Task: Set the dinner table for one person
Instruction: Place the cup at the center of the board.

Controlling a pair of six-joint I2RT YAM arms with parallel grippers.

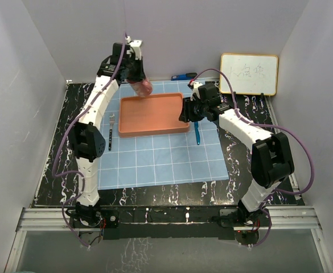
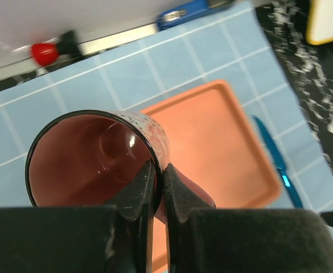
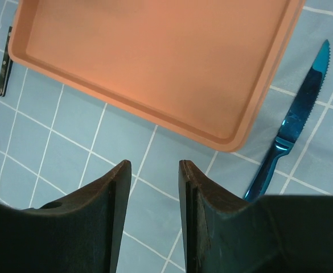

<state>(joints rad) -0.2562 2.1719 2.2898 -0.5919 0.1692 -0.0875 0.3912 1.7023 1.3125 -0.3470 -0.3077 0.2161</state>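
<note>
Black marbled table (image 1: 155,196) runs wall to wall, arm bases bolted along its near rail; most of its middle sits under a blue gridded cloth (image 1: 155,165), w/ bare marble showing at both sides and in front.

Orange tray (image 1: 155,116) lies on the far half of the cloth, nothing in it; blue knife (image 1: 197,135) lies on the cloth just right of the tray, serrated tip pointing away from the arms; a dark-handled utensil (image 3: 4,62) lies on the cloth left of the tray, exact kind hard to tell.

L gripper (image 2: 157,176) is clenched on a reddish see-through cup (image 2: 92,159), fingers (image 2: 140,190) pinching the cup's wall at the rim; cup is up in the air by the tray's far-left corner, tilted, mouth facing the wrist cam.

R gripper (image 3: 153,170) is released, jaws apart w/ nothing between them; it hangs over the cloth beside the tray's near-right corner, knife off to its right, not touching either.

Whiteboard (image 1: 249,74) leans on the back wall at far right; a blue item (image 1: 183,76) lies at the cloth's far edge; a red blob (image 2: 44,52) by the wall is too blurred to name.
</note>
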